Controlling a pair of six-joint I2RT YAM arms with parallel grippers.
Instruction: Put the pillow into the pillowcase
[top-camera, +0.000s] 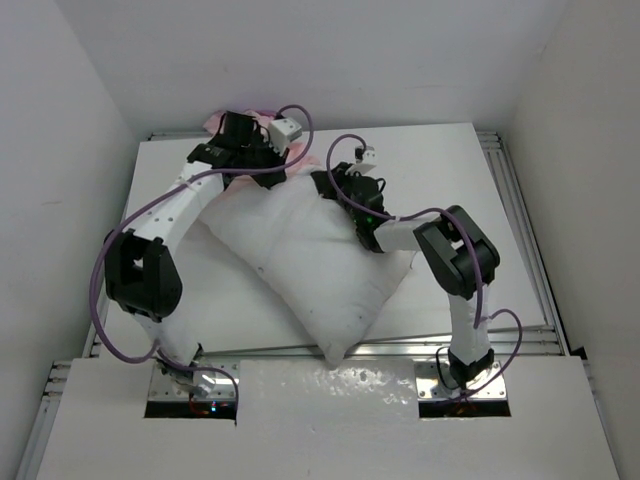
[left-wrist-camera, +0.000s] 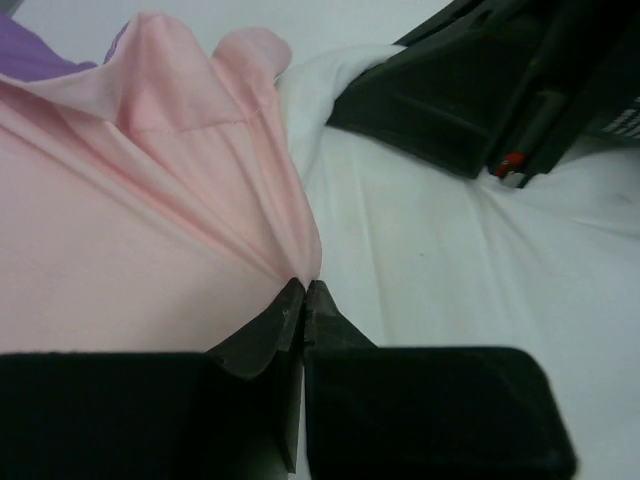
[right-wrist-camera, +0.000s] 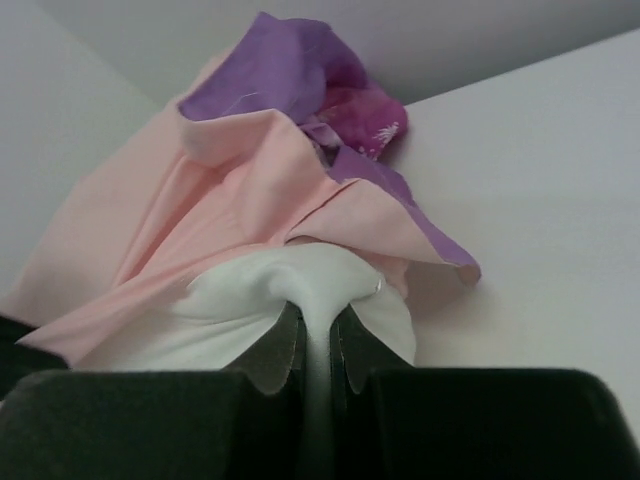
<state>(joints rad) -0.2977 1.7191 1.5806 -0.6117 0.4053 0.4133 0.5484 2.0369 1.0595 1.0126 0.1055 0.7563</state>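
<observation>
The pillow (top-camera: 320, 270) lay diagonally on the table (top-camera: 450, 170), almost wholly outside; pillowcase (right-wrist-camera: 250, 190) bunched at far edge. The left gripper (left-wrist-camera: 303, 292) was clamped on the case's pink lining, the right gripper (right-wrist-camera: 318, 325) on the pillow's far corner, at the opening. Insertion looked barely begun.

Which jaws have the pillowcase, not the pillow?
The left gripper: its jaws are shut on the pink inside of the pillowcase; the right gripper pinches a fold of the white pillow.

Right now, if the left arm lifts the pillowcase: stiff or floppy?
Probably floppy: the pillowcase puckers into folds where the left gripper pinches it. Likely light: thin cloth, crumpled in a heap.
</observation>
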